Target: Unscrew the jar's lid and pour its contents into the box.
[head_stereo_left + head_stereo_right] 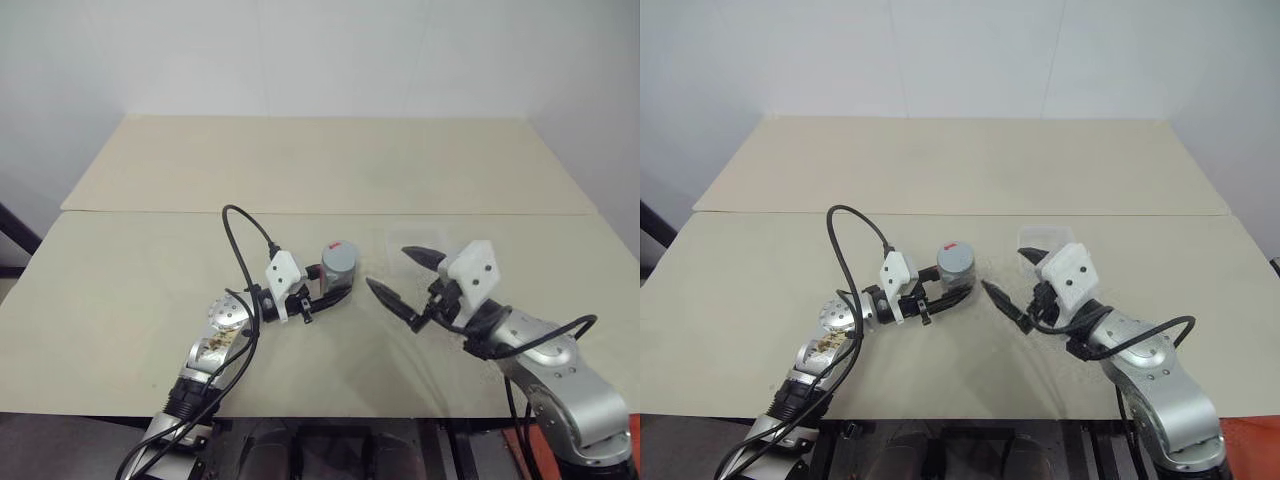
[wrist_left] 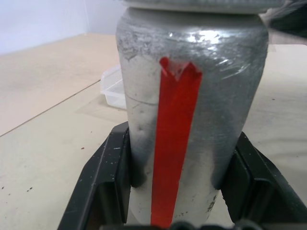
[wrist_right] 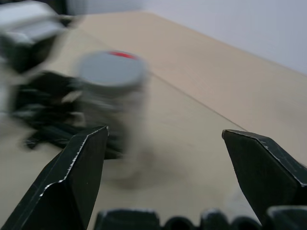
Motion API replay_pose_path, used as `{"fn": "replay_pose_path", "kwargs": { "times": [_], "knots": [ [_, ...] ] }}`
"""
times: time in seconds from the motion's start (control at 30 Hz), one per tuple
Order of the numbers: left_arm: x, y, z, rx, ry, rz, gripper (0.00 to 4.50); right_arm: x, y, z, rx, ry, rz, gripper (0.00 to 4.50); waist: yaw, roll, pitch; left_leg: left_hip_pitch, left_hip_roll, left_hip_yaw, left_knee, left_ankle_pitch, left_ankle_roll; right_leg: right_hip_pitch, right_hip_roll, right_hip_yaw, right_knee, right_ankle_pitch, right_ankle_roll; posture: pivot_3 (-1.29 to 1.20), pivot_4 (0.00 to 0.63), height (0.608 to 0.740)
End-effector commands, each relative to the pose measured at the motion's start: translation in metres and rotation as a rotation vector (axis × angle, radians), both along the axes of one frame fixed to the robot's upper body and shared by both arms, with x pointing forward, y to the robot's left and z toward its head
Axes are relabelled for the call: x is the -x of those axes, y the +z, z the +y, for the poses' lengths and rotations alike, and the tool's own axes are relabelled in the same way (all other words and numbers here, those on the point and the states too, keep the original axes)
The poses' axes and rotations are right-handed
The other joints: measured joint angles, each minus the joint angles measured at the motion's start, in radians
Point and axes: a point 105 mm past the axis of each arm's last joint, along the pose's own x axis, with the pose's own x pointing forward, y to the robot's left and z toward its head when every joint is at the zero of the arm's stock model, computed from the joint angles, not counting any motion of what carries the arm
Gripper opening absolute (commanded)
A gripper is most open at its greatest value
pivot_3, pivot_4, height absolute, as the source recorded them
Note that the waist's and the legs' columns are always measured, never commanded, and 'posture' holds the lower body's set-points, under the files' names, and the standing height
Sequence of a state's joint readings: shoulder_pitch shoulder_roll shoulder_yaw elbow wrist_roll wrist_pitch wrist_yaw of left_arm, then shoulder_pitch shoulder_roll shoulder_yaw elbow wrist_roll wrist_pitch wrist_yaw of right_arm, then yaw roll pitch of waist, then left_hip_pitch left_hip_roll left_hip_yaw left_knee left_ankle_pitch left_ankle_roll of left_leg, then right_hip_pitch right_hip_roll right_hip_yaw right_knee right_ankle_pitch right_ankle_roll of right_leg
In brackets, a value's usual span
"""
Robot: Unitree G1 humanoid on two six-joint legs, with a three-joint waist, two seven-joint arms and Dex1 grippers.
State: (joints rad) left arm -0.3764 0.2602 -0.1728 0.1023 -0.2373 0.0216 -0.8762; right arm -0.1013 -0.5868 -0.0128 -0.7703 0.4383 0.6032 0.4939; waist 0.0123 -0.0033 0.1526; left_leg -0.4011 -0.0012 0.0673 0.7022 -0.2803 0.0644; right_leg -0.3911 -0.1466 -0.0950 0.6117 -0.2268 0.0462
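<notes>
Jar (image 1: 338,268) stands upright on the counter (image 1: 330,170), in its near half, about midway between the left and right edges, lid (image 3: 112,68) on top of it. Left gripper (image 1: 325,288) comes in from the near-left and is clamped around the jar's lower body, one finger on each side. Right gripper (image 1: 404,276) sits just right of the jar, apart from it, jaws spread wide, pointing left toward the jar. Box (image 1: 1046,238) lies on the counter right of the jar, behind the right gripper, partly hidden by it.
</notes>
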Motion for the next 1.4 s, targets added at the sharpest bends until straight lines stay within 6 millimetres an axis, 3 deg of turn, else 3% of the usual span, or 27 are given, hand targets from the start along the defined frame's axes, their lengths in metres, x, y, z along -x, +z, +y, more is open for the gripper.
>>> {"fn": "replay_pose_path", "kwargs": {
  "times": [0.03,0.2,0.57,0.77,1.4],
  "knots": [
    [0.001,0.011,-0.006,0.018,-0.017,-0.055,2.12,0.010,0.016,0.019,-0.030,0.083,-0.062,4.46,-0.001,0.000,0.000,0.000,0.000,0.000,0.000,0.000,0.000,0.000,0.000,0.000,0.000,0.000,0.000,0.00,0.150,0.740],
    [0.003,0.013,-0.010,0.017,-0.030,-0.065,2.12,-0.002,0.020,0.038,-0.069,0.086,-0.087,4.46,-0.001,0.000,0.000,0.000,0.000,0.000,0.000,0.000,0.000,0.000,0.000,0.000,0.000,0.000,0.000,0.00,0.150,0.740],
    [0.007,0.014,-0.014,0.024,-0.042,-0.068,2.12,-0.039,0.019,0.055,-0.103,0.012,-0.116,4.46,-0.001,0.000,0.000,0.000,-0.001,0.000,0.000,0.000,0.000,0.000,0.000,0.000,0.000,0.000,0.000,0.00,0.150,0.740],
    [0.005,0.013,-0.010,0.020,-0.034,-0.067,2.12,-0.041,0.026,0.044,-0.138,-0.010,-0.124,4.46,-0.001,0.000,0.000,0.000,-0.001,0.000,0.000,0.000,0.000,0.000,0.000,0.000,0.000,0.000,0.000,0.00,0.150,0.740],
    [0.000,0.012,-0.002,0.006,-0.021,-0.070,2.12,-0.022,0.011,0.003,-0.069,-0.078,-0.093,4.46,0.000,0.000,0.000,0.000,-0.001,0.000,0.000,0.000,0.000,0.000,0.000,0.000,0.000,0.000,0.000,0.00,0.150,0.740]
  ]
}}
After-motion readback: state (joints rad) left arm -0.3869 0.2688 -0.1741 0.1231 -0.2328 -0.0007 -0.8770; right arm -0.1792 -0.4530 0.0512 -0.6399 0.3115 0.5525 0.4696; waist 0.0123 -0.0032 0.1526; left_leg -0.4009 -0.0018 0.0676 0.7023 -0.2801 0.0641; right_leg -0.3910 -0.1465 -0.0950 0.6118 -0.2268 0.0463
